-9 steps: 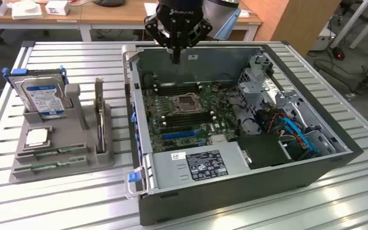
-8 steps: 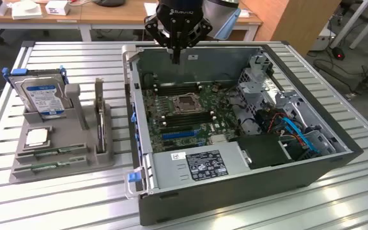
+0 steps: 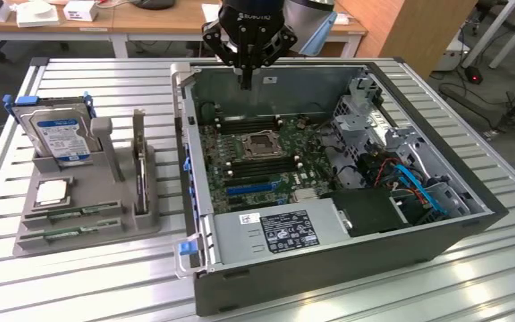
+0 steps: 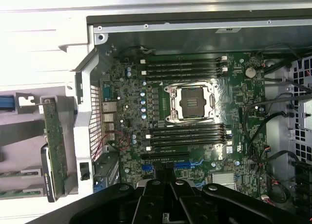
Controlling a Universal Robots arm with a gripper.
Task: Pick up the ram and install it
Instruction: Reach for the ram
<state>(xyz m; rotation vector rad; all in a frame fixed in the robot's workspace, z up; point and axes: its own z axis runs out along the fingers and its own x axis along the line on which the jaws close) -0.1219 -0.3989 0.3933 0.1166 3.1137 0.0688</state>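
Two green ram sticks (image 3: 82, 213) lie flat in the front slots of the grey holder (image 3: 34, 243) on the exterior view's left; they also show in the wrist view as green ram strips (image 4: 18, 173). My black gripper (image 3: 245, 83) hangs far from them, above the motherboard of the open computer case (image 3: 329, 282). Its fingers are shut with nothing between them. In the wrist view the gripper (image 4: 165, 177) looks down on the motherboard (image 4: 131, 117), with black memory slots (image 4: 185, 68) on both sides of the CPU socket (image 4: 191, 102).
The holder also carries an upright hard drive with a blue label (image 3: 61, 137), a dark expansion card on edge (image 3: 139, 161) and a CPU chip (image 3: 51, 193). Inside the case sit a power supply (image 3: 275, 231), drive cages and blue cables (image 3: 423, 191). Everything stands on a slatted metal table (image 3: 78, 282).
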